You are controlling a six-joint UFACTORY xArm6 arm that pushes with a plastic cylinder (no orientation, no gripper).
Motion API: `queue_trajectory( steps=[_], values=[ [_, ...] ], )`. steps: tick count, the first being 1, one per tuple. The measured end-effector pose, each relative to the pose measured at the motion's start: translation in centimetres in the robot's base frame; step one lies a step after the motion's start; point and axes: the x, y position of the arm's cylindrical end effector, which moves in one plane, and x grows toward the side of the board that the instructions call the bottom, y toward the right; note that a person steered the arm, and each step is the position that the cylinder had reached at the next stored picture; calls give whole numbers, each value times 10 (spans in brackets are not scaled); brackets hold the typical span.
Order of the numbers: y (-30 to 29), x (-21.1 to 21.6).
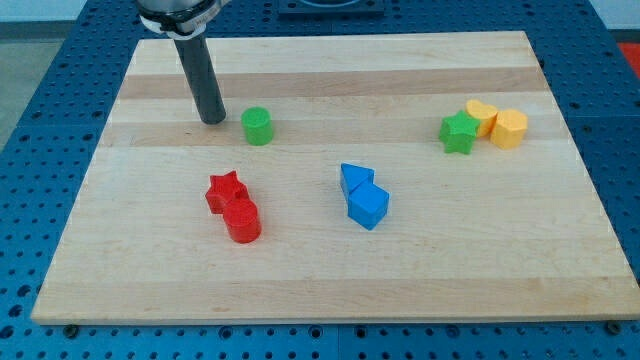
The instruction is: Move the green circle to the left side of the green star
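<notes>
green circle (257,126) (short cylinder) stands upright, bright green.

The robot shows only its lowest part: a straight, smooth, dark grey to black cylindrical rod (203,80) with a faint sheen down its length. At the rod's 12 o'clock end sits a wider round collar (178,18), black with a pale silvery band around it, cut off by the frame's upper edge. At its 6 o'clock end the tip (213,121) is blunt and flat, the same width and dark colour as the shaft, with no cables, screws or markings showing.
</notes>
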Motion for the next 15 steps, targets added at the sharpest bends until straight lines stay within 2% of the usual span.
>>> queue_trajectory(
  steps=[2, 4, 5, 7, 9, 10, 11, 14, 15],
  values=[
    [38, 19],
    [54, 21],
    [53, 49],
    [63, 49],
    [190, 45],
    [223, 48],
    [215, 53],
    [108, 55],
    [117, -11]
  ],
)
